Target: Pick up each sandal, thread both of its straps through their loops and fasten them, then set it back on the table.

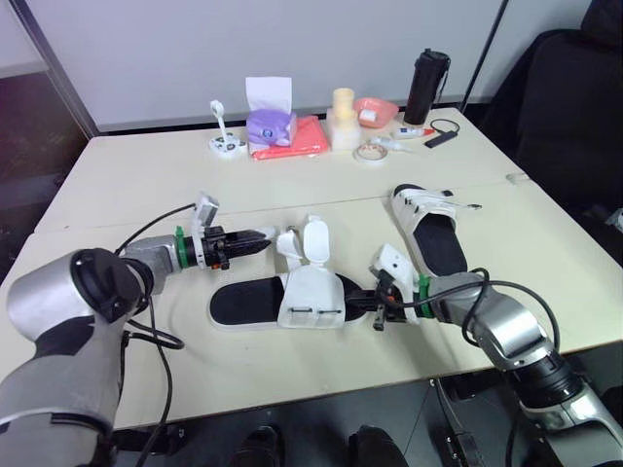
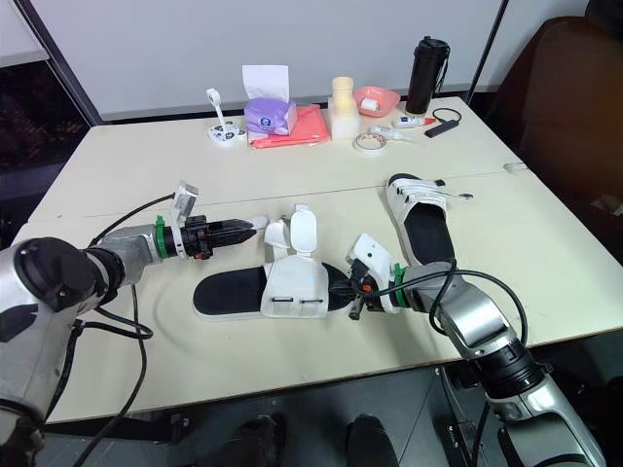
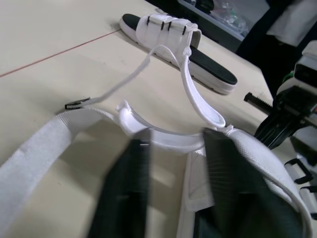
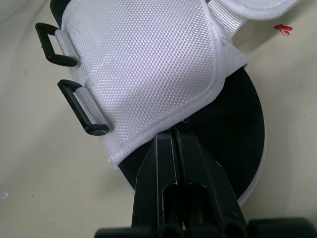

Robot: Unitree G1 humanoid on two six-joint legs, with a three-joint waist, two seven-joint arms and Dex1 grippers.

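Pale tabletop (image 1: pixel 292 185), clutter along far edge. Near sandal (image 1: pixel 311 297) lies flat by front edge, mid; both straps (image 1: pixel 289 243) flipped up, not thru loops (image 4: pixel 81 111). Left pincer (image 1: pixel 268 238) spread at a strap end. Right pincer (image 4: pixel 173 133) pressed together, tips on sole (image 4: pixel 237 129). Risk: floppy strap slips the grab, or sandal skids w/ only that light hold.

— Where do the head's eyes sit?
— High over the 6 o'clock edge of the counter (image 1: pixel 117 185), facing forward and down, well back.
— And the wrists?
— Close in, looking along the left gripper (image 3: pixel 176 141) and right gripper (image 4: pixel 173 133); all views share the near sandal (image 4: pixel 148 64).
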